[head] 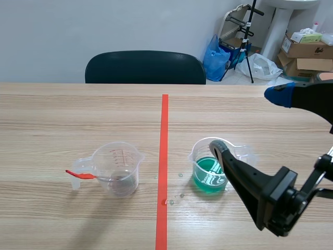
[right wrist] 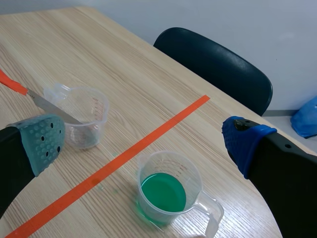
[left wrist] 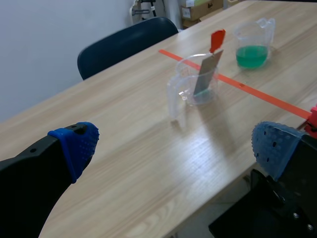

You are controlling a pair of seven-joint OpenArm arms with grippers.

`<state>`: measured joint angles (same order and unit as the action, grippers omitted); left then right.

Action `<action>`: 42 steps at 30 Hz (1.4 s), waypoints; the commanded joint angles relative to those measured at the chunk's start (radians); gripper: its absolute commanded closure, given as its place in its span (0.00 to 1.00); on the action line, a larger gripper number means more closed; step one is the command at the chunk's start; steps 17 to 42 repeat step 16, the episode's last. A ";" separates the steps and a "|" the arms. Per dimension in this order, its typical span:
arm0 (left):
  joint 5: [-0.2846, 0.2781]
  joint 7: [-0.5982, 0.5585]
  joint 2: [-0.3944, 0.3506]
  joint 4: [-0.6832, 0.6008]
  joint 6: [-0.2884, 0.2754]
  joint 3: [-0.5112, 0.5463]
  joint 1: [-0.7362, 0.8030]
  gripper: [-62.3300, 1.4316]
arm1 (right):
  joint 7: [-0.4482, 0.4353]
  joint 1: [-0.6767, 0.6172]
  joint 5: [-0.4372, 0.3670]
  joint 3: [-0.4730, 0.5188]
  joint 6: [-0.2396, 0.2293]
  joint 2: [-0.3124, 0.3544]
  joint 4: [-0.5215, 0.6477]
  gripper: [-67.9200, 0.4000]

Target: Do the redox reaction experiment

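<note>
A clear beaker stands left of the red tape line, with a metal strip with a red handle leaning in it. A second clear beaker, right of the line, holds green liquid. My right gripper hovers open above this green beaker, with the strip beaker ahead to one side. My left gripper is open with nothing in it, raised well above the table near the table's edge; the strip beaker and the green beaker stand far ahead of it. In the scene view the left gripper does not show.
A dark chair stands behind the table's far edge. Small drops lie on the wood beside the tape line. Boxes and bags sit on the floor at the back right.
</note>
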<state>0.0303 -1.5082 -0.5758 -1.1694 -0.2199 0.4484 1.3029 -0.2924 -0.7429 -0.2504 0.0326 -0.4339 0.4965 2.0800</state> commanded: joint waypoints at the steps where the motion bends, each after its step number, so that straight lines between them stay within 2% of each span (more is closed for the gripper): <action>1: 0.045 -0.025 0.039 -0.025 -0.004 0.003 -0.008 0.00 | -0.022 0.011 -0.007 0.001 0.000 0.013 0.012 0.00; 3: 0.068 0.021 0.063 -0.058 -0.013 0.003 -0.027 0.00 | -0.022 0.012 -0.007 0.001 0.000 0.013 0.012 0.00; 7: 0.072 0.144 0.099 -0.145 -0.023 0.003 -0.066 0.00 | -0.022 0.012 -0.007 0.001 0.000 0.013 0.012 0.00; 12: 0.082 0.314 0.147 -0.265 -0.090 0.003 -0.110 0.00 | -0.022 0.012 -0.007 0.001 0.000 0.013 0.012 0.00; 16: 0.092 0.425 0.187 -0.340 -0.113 0.003 -0.150 0.00 | -0.022 0.012 -0.007 0.001 0.000 0.013 0.012 0.00; 42: 0.092 0.425 0.187 -0.340 -0.113 0.003 -0.150 0.00 | -0.022 0.012 -0.007 0.001 0.000 0.013 0.012 0.00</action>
